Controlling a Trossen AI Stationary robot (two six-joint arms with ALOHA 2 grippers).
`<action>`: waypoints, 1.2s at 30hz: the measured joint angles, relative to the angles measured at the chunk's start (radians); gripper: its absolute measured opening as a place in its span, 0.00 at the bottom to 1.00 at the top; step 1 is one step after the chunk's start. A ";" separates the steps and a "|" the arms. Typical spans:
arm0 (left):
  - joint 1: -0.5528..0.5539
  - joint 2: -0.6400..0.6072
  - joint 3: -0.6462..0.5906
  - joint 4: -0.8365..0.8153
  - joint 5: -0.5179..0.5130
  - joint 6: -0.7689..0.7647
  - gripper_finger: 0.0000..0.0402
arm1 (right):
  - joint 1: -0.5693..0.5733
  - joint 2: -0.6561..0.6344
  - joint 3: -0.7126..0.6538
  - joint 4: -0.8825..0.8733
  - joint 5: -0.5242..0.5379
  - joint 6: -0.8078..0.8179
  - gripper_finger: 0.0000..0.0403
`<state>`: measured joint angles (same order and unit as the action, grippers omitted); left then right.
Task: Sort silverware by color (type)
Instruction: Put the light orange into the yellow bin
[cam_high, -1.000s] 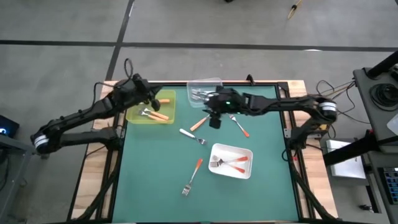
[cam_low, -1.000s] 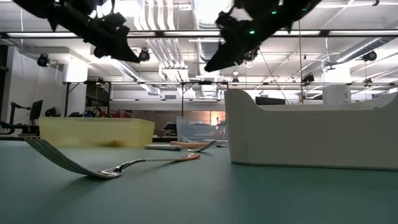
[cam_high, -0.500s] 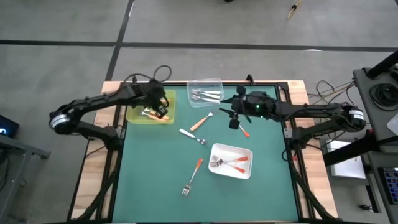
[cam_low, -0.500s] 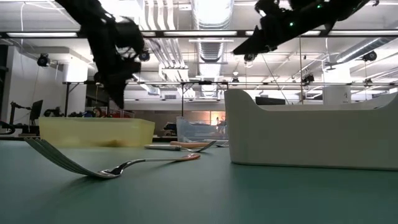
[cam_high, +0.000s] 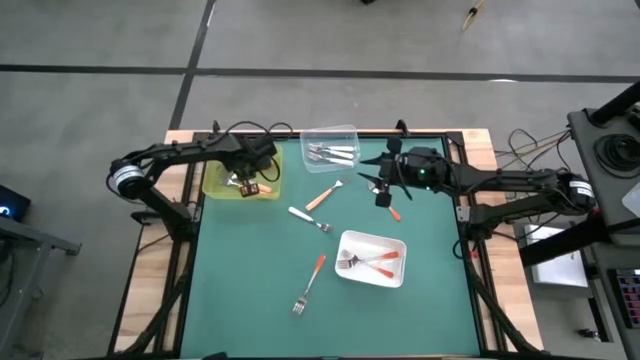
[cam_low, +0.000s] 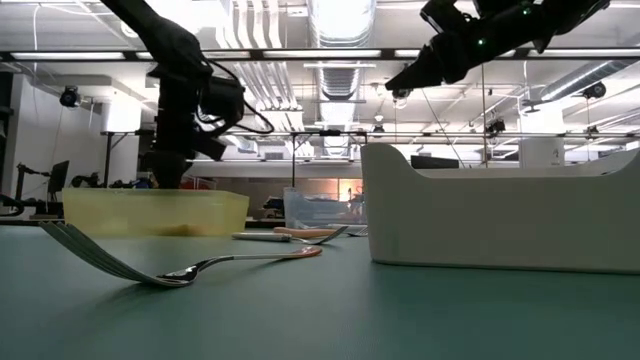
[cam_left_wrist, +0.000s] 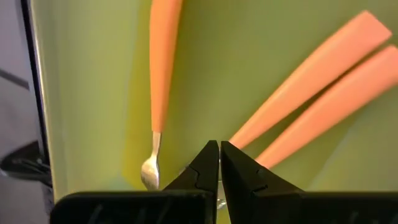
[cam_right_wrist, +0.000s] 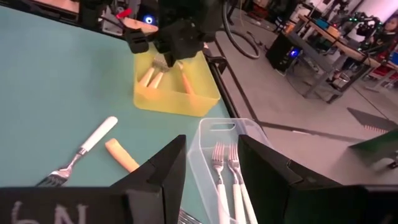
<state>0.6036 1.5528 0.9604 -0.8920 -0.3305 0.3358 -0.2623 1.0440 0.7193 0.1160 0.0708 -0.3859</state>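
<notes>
Left gripper (cam_high: 251, 184), fingers pressed together and empty, dips into the translucent yellow tray (cam_high: 218, 186) over smooth light orange-handled forks (cam_left_wrist: 311, 99); right gripper (cam_high: 381, 188) hovers wide above the matte green surface (cam_high: 250, 270)

Industrial lab: exposed ceiling ducts (cam_low: 340, 20), concrete floor (cam_high: 300, 35), equipment-laden benches (cam_right_wrist: 323, 56) behind.

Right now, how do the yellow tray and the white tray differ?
The yellow tray sits at the table's far left corner and holds light orange-handled forks; the white tray sits nearer the middle-right and holds red-orange-handled forks. The left gripper, shut, is down in the yellow tray; no gripper is over the white tray. Both hold forks of one colour.
</notes>
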 joint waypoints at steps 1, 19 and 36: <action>0.003 0.000 0.000 0.001 0.000 0.022 0.00 | 0.000 -0.003 0.000 -0.004 0.000 0.000 0.34; 0.128 -0.002 -0.042 0.129 0.000 0.206 0.33 | 0.000 -0.010 0.000 -0.007 0.000 -0.013 0.34; 0.153 0.080 -0.043 0.195 0.027 0.206 0.38 | 0.000 -0.010 0.000 -0.007 0.001 -0.016 0.34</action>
<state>0.7563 1.6326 0.9173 -0.6967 -0.3035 0.5420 -0.2626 1.0344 0.7193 0.1085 0.0715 -0.4019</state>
